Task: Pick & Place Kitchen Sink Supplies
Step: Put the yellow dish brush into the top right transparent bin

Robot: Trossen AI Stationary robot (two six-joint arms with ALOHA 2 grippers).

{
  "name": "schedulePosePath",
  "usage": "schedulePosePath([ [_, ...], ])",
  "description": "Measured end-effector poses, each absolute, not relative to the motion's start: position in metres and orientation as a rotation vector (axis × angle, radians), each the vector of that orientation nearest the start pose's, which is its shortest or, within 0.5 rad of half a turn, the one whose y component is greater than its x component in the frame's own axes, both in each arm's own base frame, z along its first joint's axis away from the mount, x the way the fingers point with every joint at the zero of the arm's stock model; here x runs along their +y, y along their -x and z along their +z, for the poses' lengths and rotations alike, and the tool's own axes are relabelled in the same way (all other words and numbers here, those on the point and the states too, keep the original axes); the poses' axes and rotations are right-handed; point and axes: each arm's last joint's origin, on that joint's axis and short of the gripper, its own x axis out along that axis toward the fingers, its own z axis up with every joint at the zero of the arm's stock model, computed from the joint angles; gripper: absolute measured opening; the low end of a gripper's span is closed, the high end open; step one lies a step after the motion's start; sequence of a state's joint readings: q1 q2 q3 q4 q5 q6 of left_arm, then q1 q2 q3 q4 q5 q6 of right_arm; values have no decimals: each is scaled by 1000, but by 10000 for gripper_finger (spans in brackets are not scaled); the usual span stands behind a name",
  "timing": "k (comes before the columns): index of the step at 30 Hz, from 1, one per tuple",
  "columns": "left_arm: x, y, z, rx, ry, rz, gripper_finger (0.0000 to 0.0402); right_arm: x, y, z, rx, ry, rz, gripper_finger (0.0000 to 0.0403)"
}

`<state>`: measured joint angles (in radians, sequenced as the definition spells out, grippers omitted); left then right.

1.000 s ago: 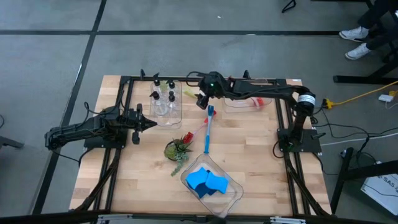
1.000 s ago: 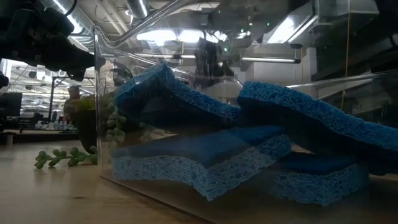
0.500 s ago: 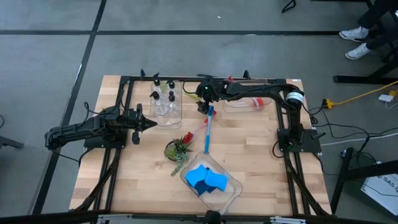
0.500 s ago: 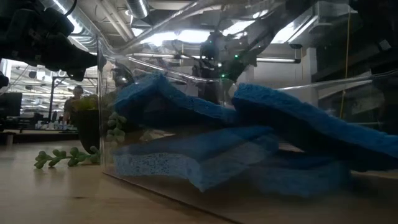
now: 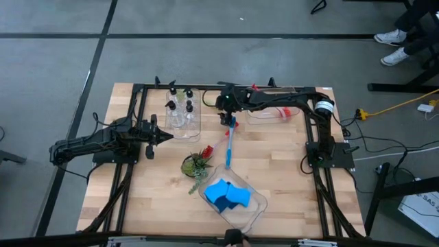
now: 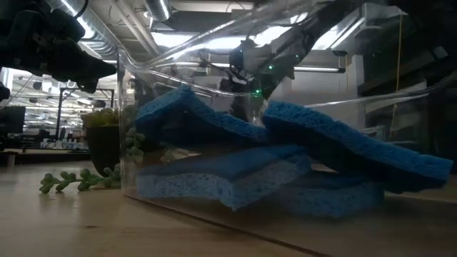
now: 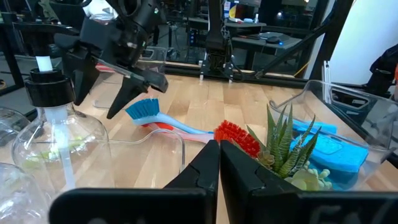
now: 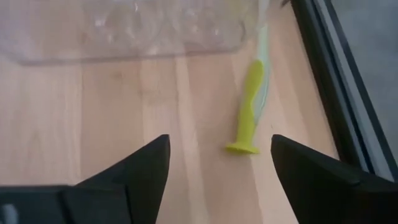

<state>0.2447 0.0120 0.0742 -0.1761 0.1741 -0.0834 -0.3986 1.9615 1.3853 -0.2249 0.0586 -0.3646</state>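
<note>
A blue brush [image 5: 229,145] lies on the table with its bristle head [image 7: 144,109] toward the far edge. A red brush [image 7: 233,134] lies crossed under it. My right gripper [image 5: 225,118] hangs open just above and beside the blue head, slanting down, and touches nothing. A yellow-green brush [image 8: 252,102] lies on the wood ahead of its fingers [image 8: 219,143]. Clear pump bottles [image 5: 180,106] stand in a clear bin. Blue sponges [image 5: 228,197] lie piled in another bin [image 6: 128,128]. My left gripper [image 5: 167,137] waits shut at the table's left.
A small potted plant [image 5: 197,165] stands between the brushes and the sponge bin. A third clear bin [image 5: 271,110] sits at the far right, with something red in it. The black frame [image 5: 312,123] rims the table. Bare wood lies to the right of the blue brush.
My right gripper has come down toward the blue brush's head, drifting a little toward the near edge, and has rolled about its own axis; it stays open. The bin with the sponges has shifted a little toward the far edge.
</note>
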Motion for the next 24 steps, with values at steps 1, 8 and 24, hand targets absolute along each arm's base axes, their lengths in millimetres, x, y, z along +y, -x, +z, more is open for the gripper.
schedulePosePath([
  [1,18,-91,171,108,107,75,6,-169,-391,194,869,203,-283,271],
  [8,18,-91,171,108,107,75,6,-172,-389,195,877,154,-348,252],
  [24,18,-91,171,108,107,75,6,-159,-413,215,746,-53,-395,245],
])
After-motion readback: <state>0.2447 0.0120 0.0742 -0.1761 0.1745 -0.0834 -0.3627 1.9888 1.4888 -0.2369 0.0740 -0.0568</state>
